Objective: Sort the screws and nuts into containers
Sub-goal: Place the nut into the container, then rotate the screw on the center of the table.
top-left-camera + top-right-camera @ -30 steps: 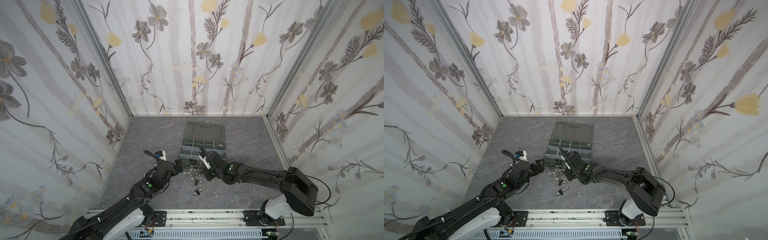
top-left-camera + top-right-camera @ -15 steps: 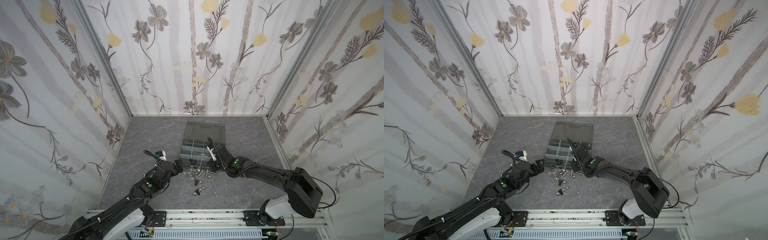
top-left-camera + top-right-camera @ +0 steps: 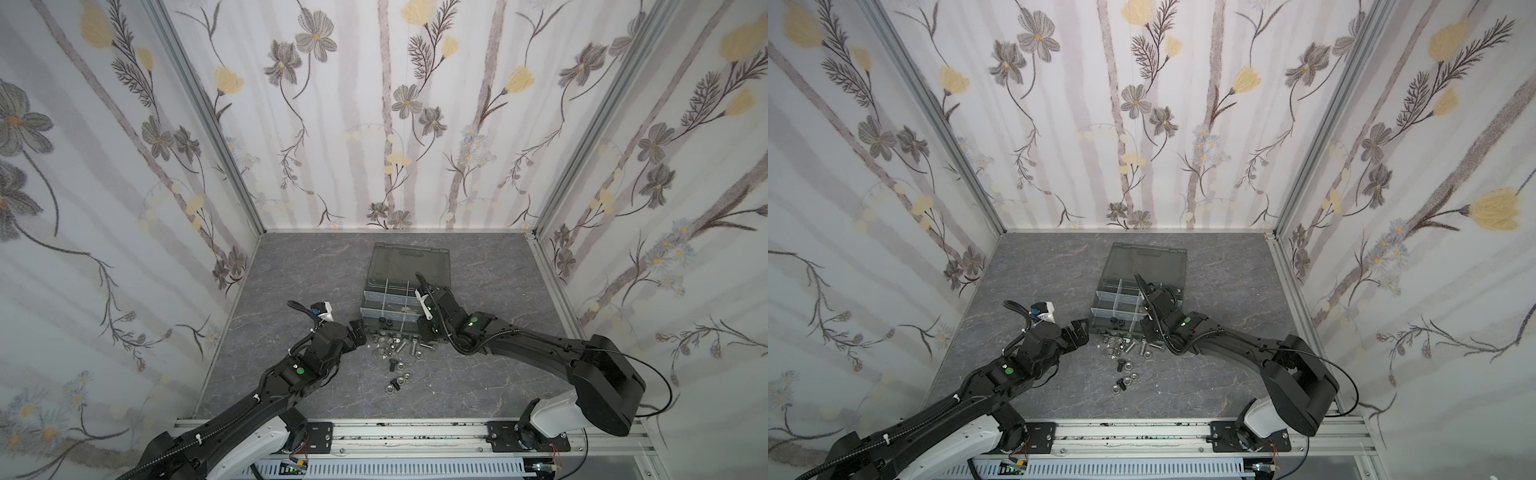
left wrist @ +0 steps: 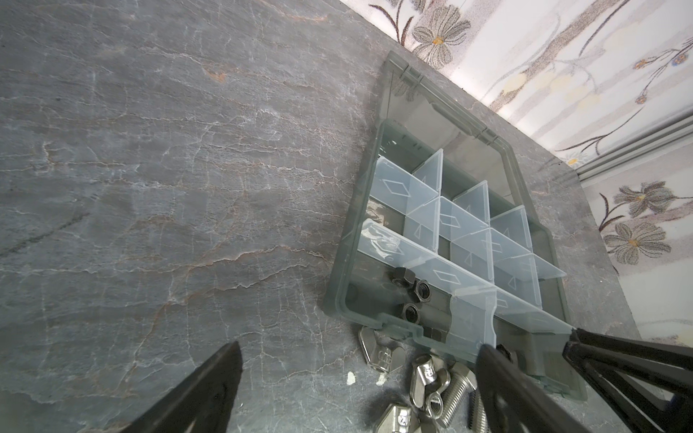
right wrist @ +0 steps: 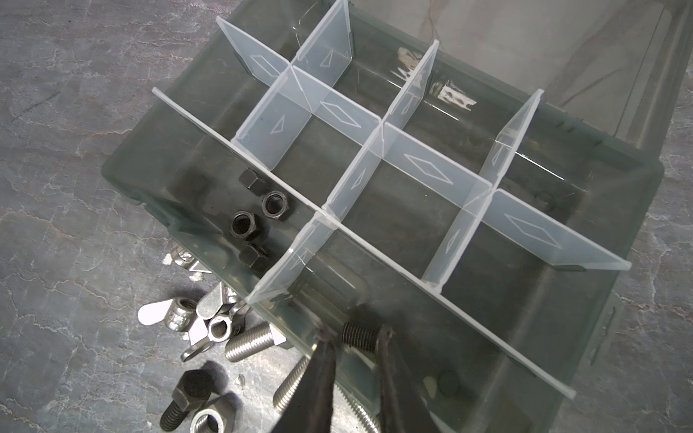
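The dark grey organiser case (image 3: pixel 369 308) (image 3: pixel 1099 297) lies open, its containers split by pale dividers (image 5: pixel 427 168). Several black nuts (image 5: pixel 243 225) (image 4: pixel 412 296) sit in the front left container. My right gripper (image 5: pixel 355 333) (image 3: pixel 424 330) hangs over the front container beside it. Its jaws are slightly parted, and a black screw (image 5: pixel 360 339) lies loose at their tips. Silver screws (image 5: pixel 251 341), winged nuts (image 5: pixel 176 311) and a black screw (image 5: pixel 187 393) lie piled on the table (image 3: pixel 395 345) (image 3: pixel 1125 349) before the case. My left gripper (image 3: pixel 359 332) (image 4: pixel 356 346) stands wide open left of the pile, holding nothing.
The smoky lid (image 3: pixel 409 257) lies flat behind the case. A few loose nuts and a black screw (image 3: pixel 395 376) lie nearer the front rail (image 3: pixel 395 432). Flowered walls close in three sides. White flecks (image 4: pixel 350 376) dot the table.
My right gripper has lifted from the pile and moved back over the case's front row, and its jaws have parted a little. The left arm has stayed still.
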Robot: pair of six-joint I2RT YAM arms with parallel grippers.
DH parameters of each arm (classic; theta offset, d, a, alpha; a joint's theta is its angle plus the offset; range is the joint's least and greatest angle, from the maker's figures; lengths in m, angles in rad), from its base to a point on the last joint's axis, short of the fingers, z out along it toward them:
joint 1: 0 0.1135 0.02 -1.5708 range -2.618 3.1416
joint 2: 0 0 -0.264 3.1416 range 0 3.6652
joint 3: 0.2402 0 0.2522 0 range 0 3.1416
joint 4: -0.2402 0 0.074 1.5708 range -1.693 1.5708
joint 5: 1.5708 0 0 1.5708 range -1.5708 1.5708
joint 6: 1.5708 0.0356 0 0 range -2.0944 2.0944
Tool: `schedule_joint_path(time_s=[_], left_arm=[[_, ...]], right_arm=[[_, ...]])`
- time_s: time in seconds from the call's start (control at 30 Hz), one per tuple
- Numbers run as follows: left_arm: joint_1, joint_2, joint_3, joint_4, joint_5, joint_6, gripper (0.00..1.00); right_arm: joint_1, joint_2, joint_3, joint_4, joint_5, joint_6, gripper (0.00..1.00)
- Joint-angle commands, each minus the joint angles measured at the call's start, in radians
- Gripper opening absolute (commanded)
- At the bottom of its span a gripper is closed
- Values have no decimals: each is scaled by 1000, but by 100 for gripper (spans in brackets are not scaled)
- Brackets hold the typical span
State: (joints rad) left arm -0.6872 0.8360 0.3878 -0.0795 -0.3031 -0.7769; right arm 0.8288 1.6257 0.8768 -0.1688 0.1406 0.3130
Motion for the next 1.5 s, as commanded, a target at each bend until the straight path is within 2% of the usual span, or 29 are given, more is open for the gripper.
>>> schedule_joint_path(time_s=[0.0,0.3,0.93,1.17,1.47], left_arm=[[2,0,4,14,-17,-2,100],[2,-1,5,14,-26,-4,100],[2,-30,-19,12,-35,-24,100],[1,-49,-35,13,-32,-33,100],[2,-63,-44,14,-34,-32,100]], right_arm=[[0,-16,-4,15,1,12,24],[34,-24,9,0,-16,26,24],[304,145,74,22,-96,183,24],[345,200,85,15,-129,217,23],[347,236,85,2,-143,247,22]])
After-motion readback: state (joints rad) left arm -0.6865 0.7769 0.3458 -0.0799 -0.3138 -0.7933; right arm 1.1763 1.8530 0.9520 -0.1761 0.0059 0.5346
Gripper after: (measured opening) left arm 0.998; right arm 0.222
